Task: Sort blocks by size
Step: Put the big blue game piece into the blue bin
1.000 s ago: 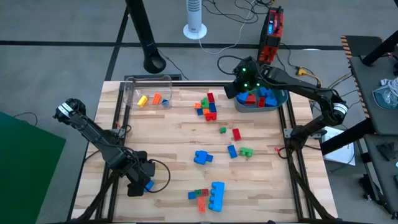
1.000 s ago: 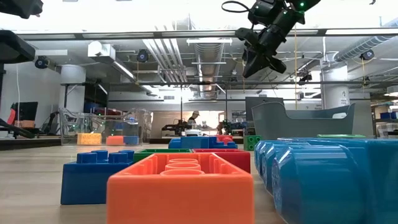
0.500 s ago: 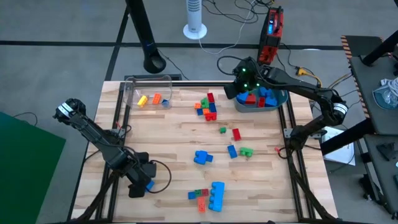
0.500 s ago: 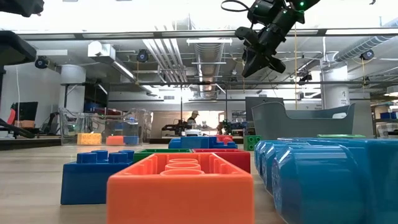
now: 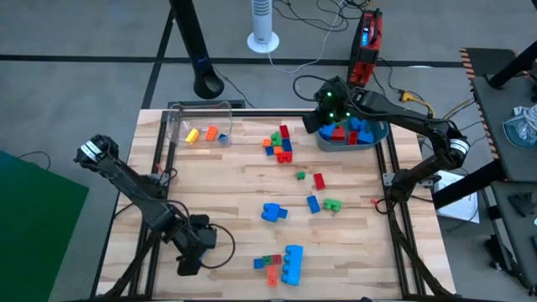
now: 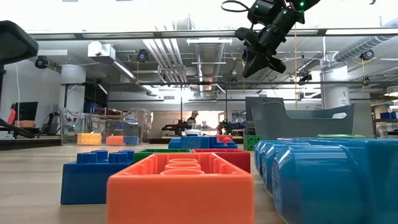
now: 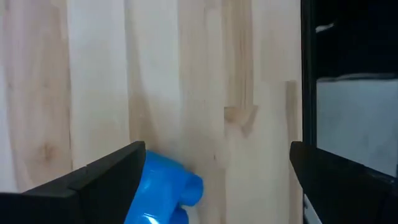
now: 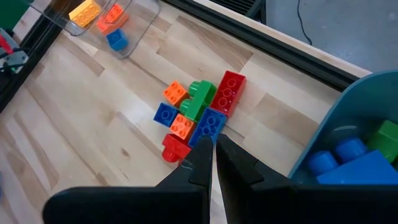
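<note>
Studded blocks lie scattered on the wooden table: a mixed cluster [image 5: 279,143] at the far middle, a chunky blue one [image 5: 273,211], and a light-blue one [image 5: 291,262] near the front edge. My left gripper [image 5: 190,254] is low at the near left and stands open [image 7: 216,155] over a small blue block [image 7: 169,190]; in the high view the gripper hides that block. My right gripper [image 5: 312,126] hangs shut [image 8: 214,155] high above the far side, between the cluster and the teal tub [image 5: 379,134], holding nothing. My left gripper points down at the table with its fingers on either side of the small blue block. One finger [image 7: 118,174] stands right against the block's side [image 7: 152,177]; whether it touches, I cannot tell. The block rests on the table.
A clear plastic box [image 5: 180,117] at the far left holds yellow, orange and blue small blocks. The teal tub holds chunky blue, red and green blocks. Small red, green and blue blocks [image 5: 317,201] lie mid-table. A black frame rail [image 7: 308,93] runs along the table's edge by my left gripper.
My left gripper has moved toward the table's near edge and a little to the right, coming over the small blue block that showed beside it before. My right gripper has kept still.
</note>
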Tool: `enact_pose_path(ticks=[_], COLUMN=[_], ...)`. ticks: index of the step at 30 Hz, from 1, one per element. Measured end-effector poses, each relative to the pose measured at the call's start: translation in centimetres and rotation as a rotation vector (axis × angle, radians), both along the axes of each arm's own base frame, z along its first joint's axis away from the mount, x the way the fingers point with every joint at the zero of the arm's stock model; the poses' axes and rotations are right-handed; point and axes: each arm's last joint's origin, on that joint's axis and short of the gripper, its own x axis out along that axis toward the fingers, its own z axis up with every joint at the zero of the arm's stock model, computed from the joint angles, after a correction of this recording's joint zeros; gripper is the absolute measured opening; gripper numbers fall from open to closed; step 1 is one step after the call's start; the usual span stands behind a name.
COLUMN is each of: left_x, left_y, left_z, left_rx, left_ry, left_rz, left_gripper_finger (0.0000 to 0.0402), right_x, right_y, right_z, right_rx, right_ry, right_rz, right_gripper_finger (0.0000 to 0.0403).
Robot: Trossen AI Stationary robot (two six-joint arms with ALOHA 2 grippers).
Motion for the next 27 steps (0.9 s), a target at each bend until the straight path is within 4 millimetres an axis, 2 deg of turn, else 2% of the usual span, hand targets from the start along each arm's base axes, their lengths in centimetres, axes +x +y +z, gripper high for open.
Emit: enact_pose_path(ticks=[7,12,27], left_x=[-0.3,-0.4,-1.1], left_y=[0.0,-0.7,-1.6], left_z=[-2.1,-3.5,-4.3], left_rx=[0.129,0.099,0.188], left_ry=[0.119,0.228,0.198], left_rz=[-0.051,-0.166,-0.192], left_gripper_finger=[0.0386,0.0386,0.0386], right_x=[0.0,0.0,0.0], right_y=[0.0,0.0,0.0], right_z=[0.0,0.0,0.0], right_rx=[-0.001,-0.001,0.001], right_ry=[0.0,0.001,0.002], right_rz=[0.001,0.001,0.001], right_gripper_finger=[0.0013,0.0013,0.0013])
